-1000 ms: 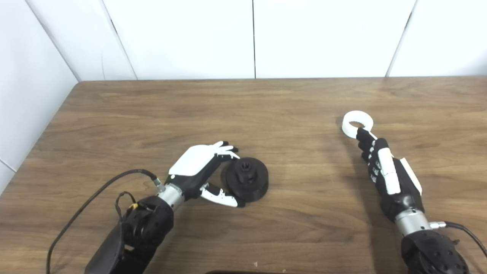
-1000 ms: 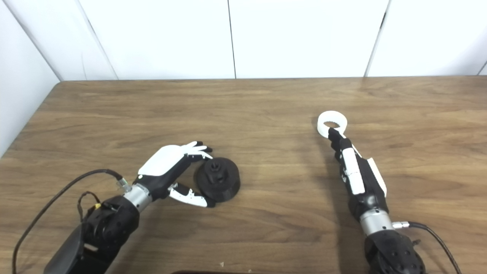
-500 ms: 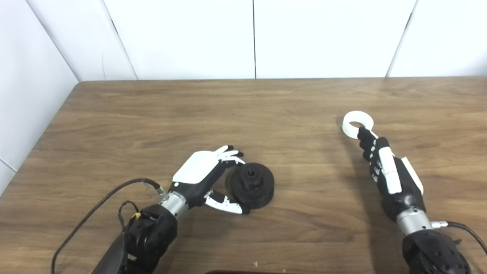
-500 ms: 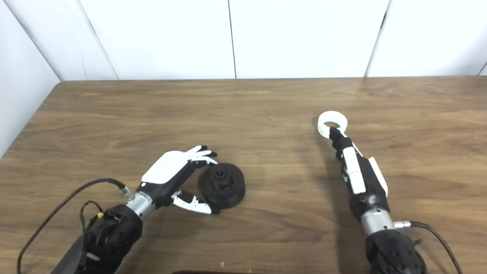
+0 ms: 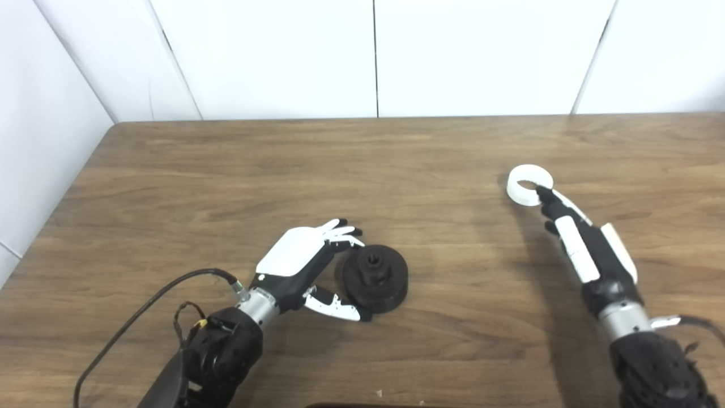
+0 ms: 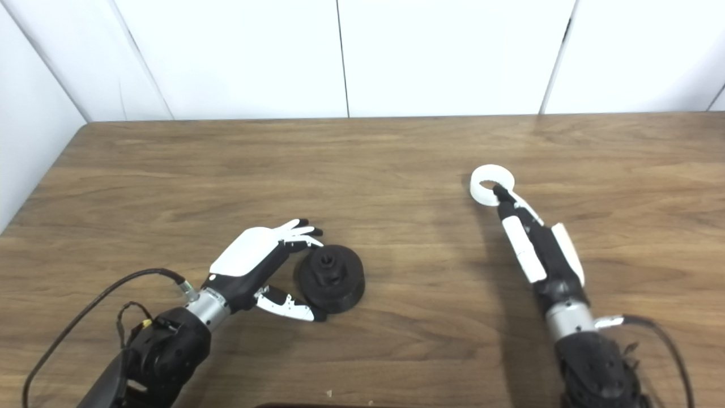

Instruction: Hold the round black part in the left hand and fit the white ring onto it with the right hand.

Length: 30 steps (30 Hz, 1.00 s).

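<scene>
Black part (image 5: 375, 277) sits flat on table (image 5: 283, 170), left of middle. Left hand (image 5: 303, 263) cups it, fingers spread, gripping. White ring (image 5: 529, 185) lies far right. Right hand (image 5: 583, 243) fingertips touch ring; grip unclear.

The table (image 5: 226, 170) is showing brown wood grain with a soft sheen. The black part (image 5: 375, 277) is looking like matt plastic, the ring (image 5: 528, 185) like smooth white plastic. Both hands (image 5: 306, 260) (image 5: 583, 249) are wearing glossy white and black shells, with bare metal wrists.
</scene>
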Motion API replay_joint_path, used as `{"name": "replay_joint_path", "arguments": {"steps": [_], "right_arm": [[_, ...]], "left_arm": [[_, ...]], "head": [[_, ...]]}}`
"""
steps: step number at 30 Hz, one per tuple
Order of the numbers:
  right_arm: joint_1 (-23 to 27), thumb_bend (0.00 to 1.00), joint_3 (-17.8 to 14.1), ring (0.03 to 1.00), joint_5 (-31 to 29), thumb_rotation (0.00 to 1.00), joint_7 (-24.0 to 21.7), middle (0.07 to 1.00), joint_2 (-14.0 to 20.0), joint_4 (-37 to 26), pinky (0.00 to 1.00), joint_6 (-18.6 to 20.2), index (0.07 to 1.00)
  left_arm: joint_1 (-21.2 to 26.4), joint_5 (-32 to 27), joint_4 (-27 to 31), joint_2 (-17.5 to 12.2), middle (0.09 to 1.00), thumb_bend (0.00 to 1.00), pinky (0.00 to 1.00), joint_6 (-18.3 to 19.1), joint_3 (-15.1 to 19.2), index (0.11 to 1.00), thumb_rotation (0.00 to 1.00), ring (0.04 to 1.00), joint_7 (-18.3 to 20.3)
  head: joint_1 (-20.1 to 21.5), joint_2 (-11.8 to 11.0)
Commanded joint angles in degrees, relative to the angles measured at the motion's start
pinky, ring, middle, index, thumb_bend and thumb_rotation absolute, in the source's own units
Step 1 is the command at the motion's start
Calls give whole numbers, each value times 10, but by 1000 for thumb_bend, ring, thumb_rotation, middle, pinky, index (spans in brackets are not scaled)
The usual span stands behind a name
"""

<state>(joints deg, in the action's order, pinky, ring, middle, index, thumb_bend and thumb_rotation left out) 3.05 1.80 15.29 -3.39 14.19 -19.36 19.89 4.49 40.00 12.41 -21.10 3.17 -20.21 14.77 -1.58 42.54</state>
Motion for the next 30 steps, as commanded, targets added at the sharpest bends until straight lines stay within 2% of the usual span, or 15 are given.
{"name": "replay_joint_path", "arguments": {"steps": [1,4,5,8,11,14,21,30], "right_arm": [[61,665,12,903,43,824,5,910,17,10,846,-14,872],[104,704,28,931,73,723,-9,921,43,41,890,-15,871],[120,704,35,931,87,723,-14,921,52,52,890,-11,871],[165,771,59,968,126,589,-25,940,75,97,905,-10,873],[197,841,79,993,146,494,-36,953,88,136,972,-16,869],[218,875,91,1000,152,435,-47,968,90,169,997,-19,868],[252,954,112,1000,173,382,-42,977,86,241,998,-29,840],[267,994,125,1000,184,371,-56,993,94,275,1000,-23,831]], "left_arm": [[4,-5,-9,-3,893,726,900,-17,-6,615,396,967,8],[7,-5,-17,-3,890,727,899,-25,-4,611,400,966,6],[8,-5,-19,-3,890,727,899,-28,-3,611,400,966,5],[10,-7,-25,-2,889,731,893,-32,-1,608,395,964,4],[13,-8,-27,-2,893,731,900,-32,0,618,405,967,6],[14,-9,-28,-1,892,732,905,-36,1,620,407,966,6],[12,-6,-25,-2,893,733,904,-34,2,616,403,965,8],[14,-9,-23,-3,890,735,909,-36,4,619,393,962,10]], "head": [[1,-1],[7,-4],[9,-6],[11,-10],[12,-11],[14,-13],[19,-19],[22,-18]]}}
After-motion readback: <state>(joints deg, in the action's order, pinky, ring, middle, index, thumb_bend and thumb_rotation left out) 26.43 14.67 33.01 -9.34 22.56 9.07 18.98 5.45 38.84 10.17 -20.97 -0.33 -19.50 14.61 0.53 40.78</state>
